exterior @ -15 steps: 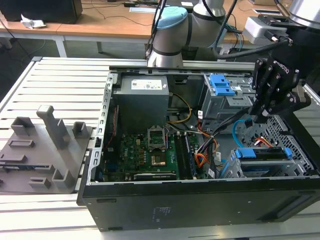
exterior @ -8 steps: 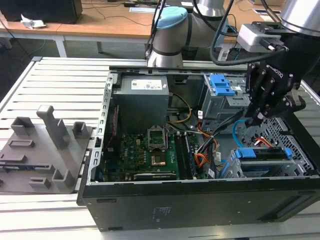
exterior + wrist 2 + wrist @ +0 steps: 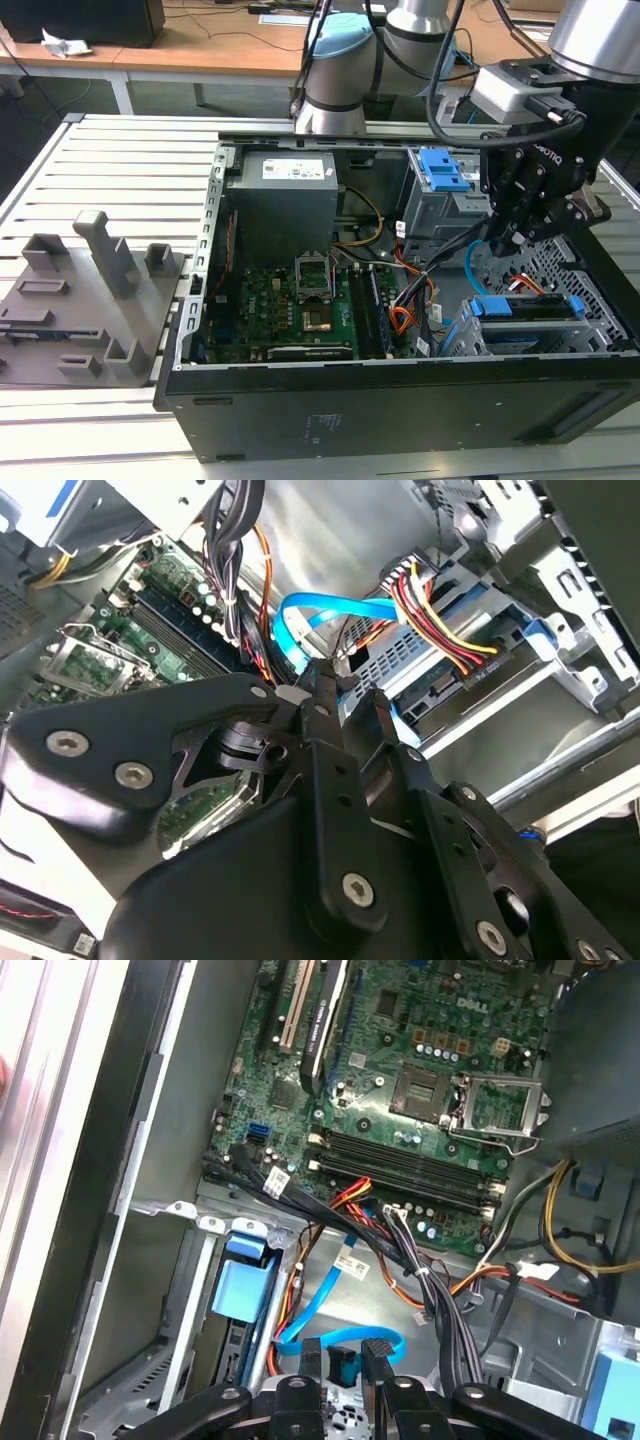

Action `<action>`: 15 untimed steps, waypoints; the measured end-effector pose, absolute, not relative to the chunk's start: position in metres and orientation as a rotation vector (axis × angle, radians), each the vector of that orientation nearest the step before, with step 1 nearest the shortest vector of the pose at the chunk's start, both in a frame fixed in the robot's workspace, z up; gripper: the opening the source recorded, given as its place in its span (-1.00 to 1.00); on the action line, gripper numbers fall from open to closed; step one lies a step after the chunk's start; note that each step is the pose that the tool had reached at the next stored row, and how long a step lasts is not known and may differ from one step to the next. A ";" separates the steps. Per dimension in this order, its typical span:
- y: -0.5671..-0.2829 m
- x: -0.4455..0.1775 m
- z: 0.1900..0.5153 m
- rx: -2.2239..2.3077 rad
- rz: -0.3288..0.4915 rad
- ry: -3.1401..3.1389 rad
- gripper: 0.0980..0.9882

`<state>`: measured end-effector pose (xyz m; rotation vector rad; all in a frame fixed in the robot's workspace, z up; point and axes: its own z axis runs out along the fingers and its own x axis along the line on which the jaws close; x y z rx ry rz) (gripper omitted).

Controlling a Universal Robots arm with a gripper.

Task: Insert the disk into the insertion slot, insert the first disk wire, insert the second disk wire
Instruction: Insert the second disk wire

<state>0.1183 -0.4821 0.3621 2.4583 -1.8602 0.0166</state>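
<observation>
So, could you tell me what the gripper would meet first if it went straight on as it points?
Most likely the light blue cable, looping right in front of the gripper. The perforated grey metal of the drive bay lies behind it, though depth is unclear.

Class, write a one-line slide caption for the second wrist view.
Black claw poised over the thin, glossy light blue cable beside the red-orange wire bundle plugged into the blue-framed drive.

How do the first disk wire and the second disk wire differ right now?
The first disk wire is a red, yellow and black bundle; the second disk wire is one light blue cable. The first runs nearly straight to its dark plug; the second loops. The pincer grips neither. Both are thin.
</observation>
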 end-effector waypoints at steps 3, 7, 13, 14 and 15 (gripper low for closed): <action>-0.482 0.116 0.361 2.472 0.018 -1.840 -0.54; -0.482 0.116 0.361 2.472 0.019 -1.840 -0.54; -0.482 0.116 0.361 2.472 0.019 -1.840 -0.85; -0.482 0.116 0.361 2.472 0.019 -1.840 -0.85; -0.482 0.116 0.361 2.472 0.019 -1.840 -0.85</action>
